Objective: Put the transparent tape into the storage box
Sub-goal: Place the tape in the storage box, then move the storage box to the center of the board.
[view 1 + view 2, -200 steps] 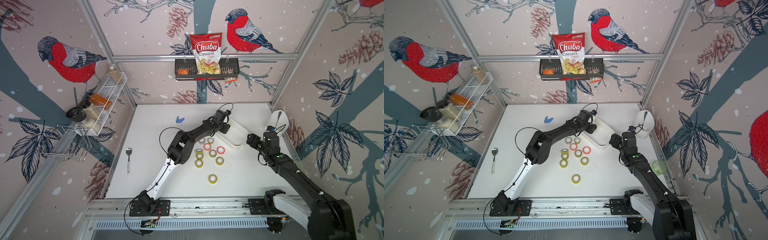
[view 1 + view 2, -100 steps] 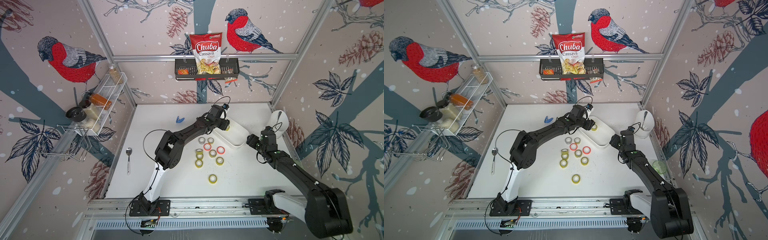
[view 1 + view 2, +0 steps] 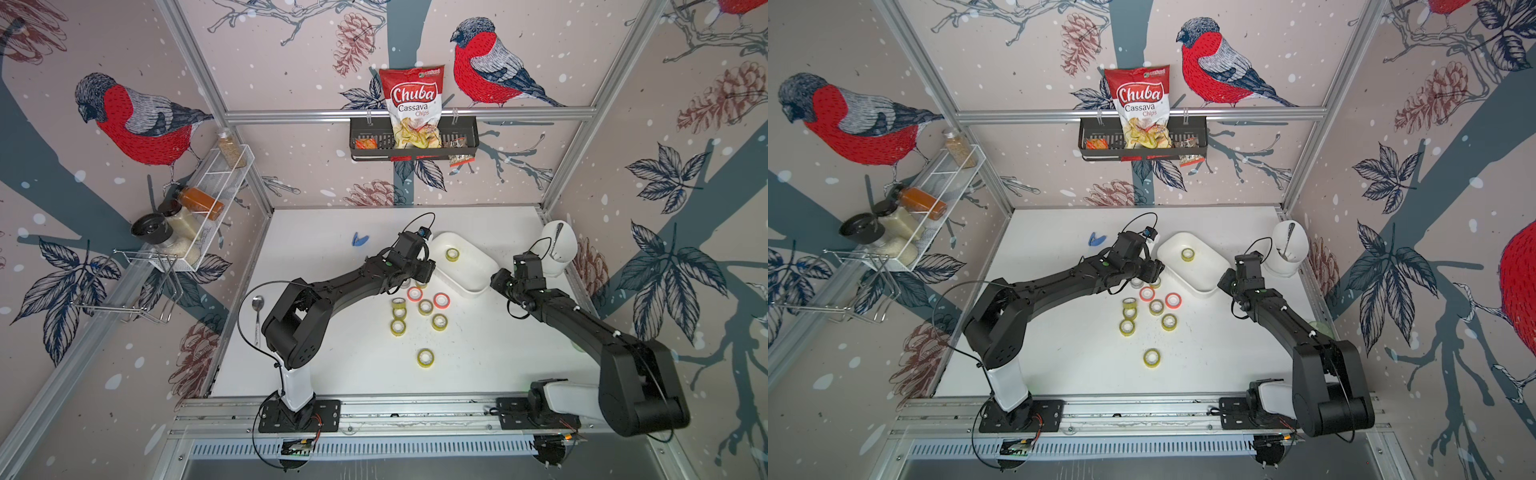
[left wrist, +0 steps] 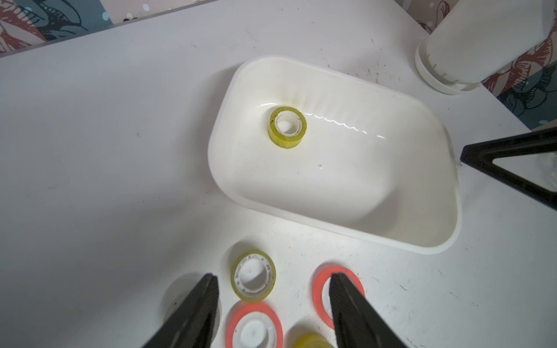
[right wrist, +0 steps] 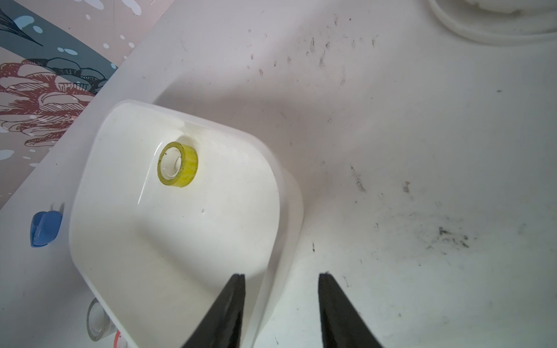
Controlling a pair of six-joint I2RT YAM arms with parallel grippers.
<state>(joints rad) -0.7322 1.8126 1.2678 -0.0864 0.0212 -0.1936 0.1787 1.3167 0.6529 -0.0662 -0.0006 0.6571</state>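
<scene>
The storage box is plain glossy white. The tape roll inside it is translucent yellow around a white core. On the white, grey-scuffed worktop, the loose rolls are yellow and two rings are coral pink. A clip near the far edge is blue. The beige walls carry red-breasted grey birds.

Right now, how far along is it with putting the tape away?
Done: one yellowish tape roll lies in the storage box. In hand: nothing; the left end effector hangs open above the loose rolls, the right end effector straddles the box wall, open. Left: all those loose rolls, beside the box.
</scene>
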